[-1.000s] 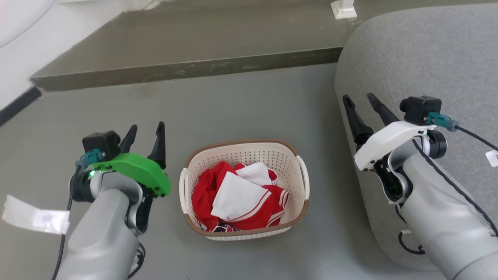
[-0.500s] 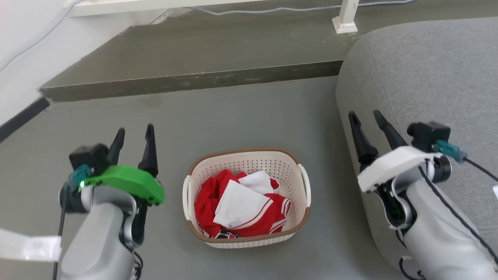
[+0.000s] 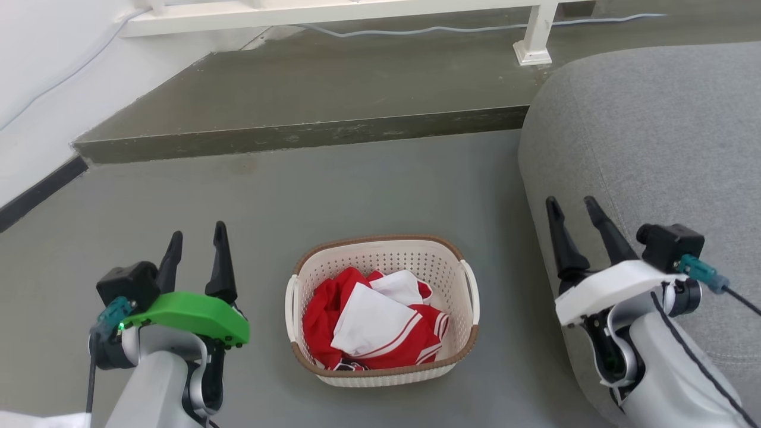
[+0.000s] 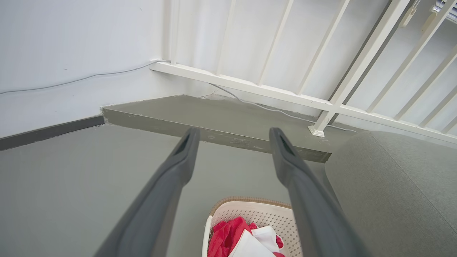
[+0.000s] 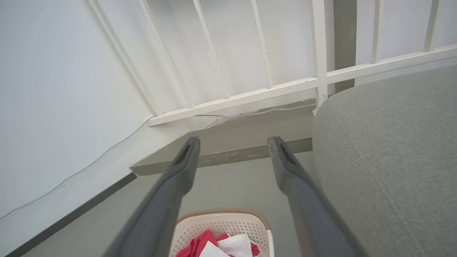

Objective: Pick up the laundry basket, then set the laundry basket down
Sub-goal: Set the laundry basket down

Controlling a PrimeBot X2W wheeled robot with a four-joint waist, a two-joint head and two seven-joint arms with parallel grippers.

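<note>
The laundry basket [image 3: 458,270] stands on the grey floor between my two arms, cream-white and perforated with a brown rim and white side handles. Red and white clothes [image 3: 371,318] lie inside it. My left gripper [image 3: 197,241] hovers open to the basket's left, apart from it. Open as well, my right gripper [image 3: 574,209] hangs to the basket's right, in front of the grey sofa. The basket's far rim [image 4: 246,200] shows low in the left wrist view between my open fingers [image 4: 178,160]. In the right wrist view the basket [image 5: 221,223] sits at the bottom edge.
A grey sofa [image 3: 654,131] fills the right side. A raised step [image 3: 297,134] crosses the floor beyond the basket, with a white railing [image 3: 333,9] and a cable [image 3: 446,28] behind it. A white wall with a dark baseboard [image 3: 35,190] runs along the left.
The head camera has tilted up, so more of the step and railing shows. Both grippers and the basket sit lower in the picture. Both grippers stay open and the basket rests on the floor.
</note>
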